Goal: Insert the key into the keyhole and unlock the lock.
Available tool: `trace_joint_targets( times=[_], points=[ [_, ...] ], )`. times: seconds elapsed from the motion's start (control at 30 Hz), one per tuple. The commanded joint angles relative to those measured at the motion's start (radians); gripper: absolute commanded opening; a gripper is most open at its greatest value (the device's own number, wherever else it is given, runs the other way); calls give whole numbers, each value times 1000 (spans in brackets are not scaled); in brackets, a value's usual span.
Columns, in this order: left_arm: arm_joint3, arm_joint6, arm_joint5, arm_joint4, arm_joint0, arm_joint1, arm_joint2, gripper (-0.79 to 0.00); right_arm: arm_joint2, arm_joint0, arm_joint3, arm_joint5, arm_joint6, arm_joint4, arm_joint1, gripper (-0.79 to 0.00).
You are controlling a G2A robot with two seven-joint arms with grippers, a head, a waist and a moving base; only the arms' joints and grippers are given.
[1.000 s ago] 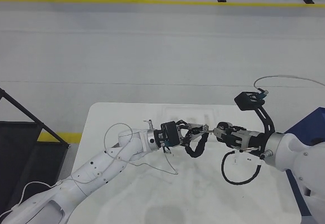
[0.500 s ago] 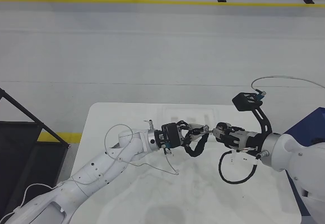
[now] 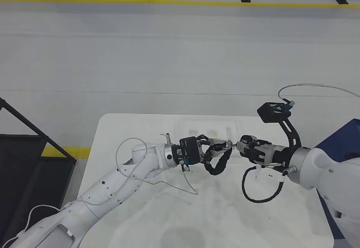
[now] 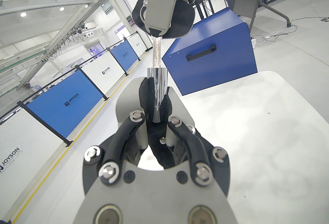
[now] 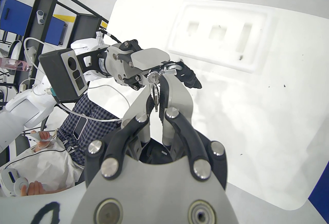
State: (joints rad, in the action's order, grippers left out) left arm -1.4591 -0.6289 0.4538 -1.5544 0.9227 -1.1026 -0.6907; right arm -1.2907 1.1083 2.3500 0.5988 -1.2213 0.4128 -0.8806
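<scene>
Right gripper [image 5: 157, 92], jaws clamped on the key [image 4: 157, 54], has crept a touch nearer the lock [image 4: 157, 81] that the left gripper [image 4: 157, 101] pinches in mid-air, blade tip now meeting the lock's keyhole [image 5: 153, 77], so insertion looks underway, unlocking still ahead.

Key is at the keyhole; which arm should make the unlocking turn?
Right, likely: the right pincer is shut on the key, blade tip at the lock, which the left pincer clamps.
</scene>
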Motion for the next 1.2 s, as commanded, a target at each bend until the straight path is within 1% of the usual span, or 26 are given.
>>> trace_joint_targets(
  times=[0.0, 0.63, 1.17],
  points=[
    [1, 0, 4, -1, 2, -2, -3, -785, 5, -3, 0, -1, -1, 2, 3, -785],
    [2, 20, 49, -16, 8, -23, -24, -785, 87, -59, 0, -20, -20, 69, 22, -785],
    [7, 34, 89, -31, 10, -39, -33, -785, 138, -81, -4, -8, -8, 83, 33, -785]
  ],
)
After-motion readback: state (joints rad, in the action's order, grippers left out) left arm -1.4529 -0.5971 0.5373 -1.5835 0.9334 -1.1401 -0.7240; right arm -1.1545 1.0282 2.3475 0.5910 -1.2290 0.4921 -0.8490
